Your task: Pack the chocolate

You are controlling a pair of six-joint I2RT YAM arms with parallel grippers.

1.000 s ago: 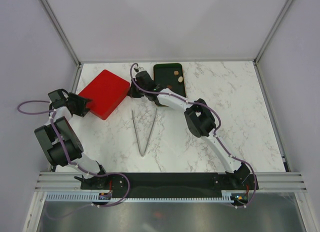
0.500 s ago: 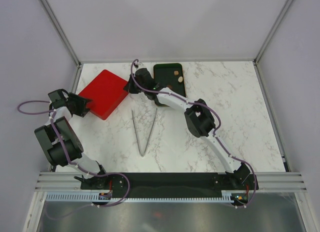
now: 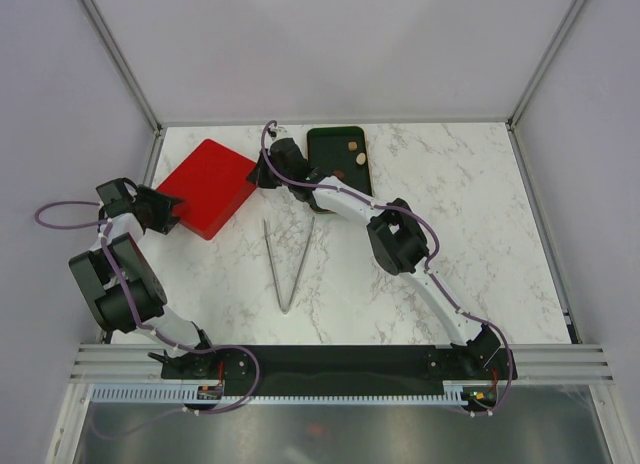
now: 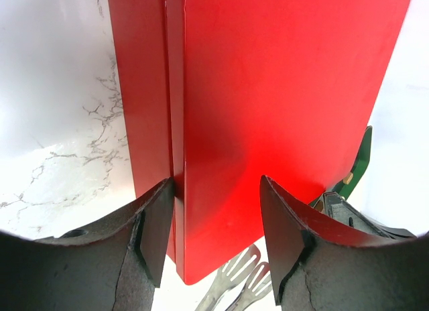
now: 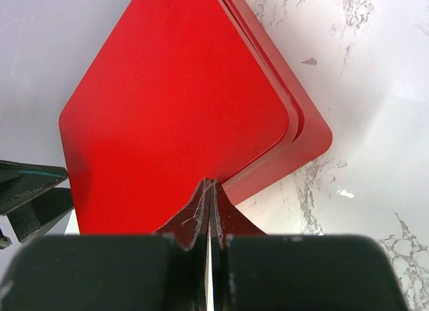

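Two tan chocolates (image 3: 352,145) (image 3: 361,158) lie in a dark green tray (image 3: 325,144) at the back; a darker brown one also shows there, beside my right gripper. A red box (image 3: 208,187) with its lid on lies to the tray's left and fills both wrist views (image 4: 268,90) (image 5: 174,103). My left gripper (image 3: 172,212) is open, its jaws either side of the box's left corner (image 4: 216,183). My right gripper (image 3: 263,171) is shut and empty, with its tips (image 5: 210,183) against the lid's right edge. At one corner the box's base shows beyond the lid.
Long metal tongs (image 3: 288,264) lie in the middle of the marble table, tips toward the box, and also show in the left wrist view (image 4: 234,284). The enclosure walls stand close behind the box and tray.
My right gripper has moved a little left, from beside the tray to the red lid's edge. The left gripper and the box have not visibly moved.
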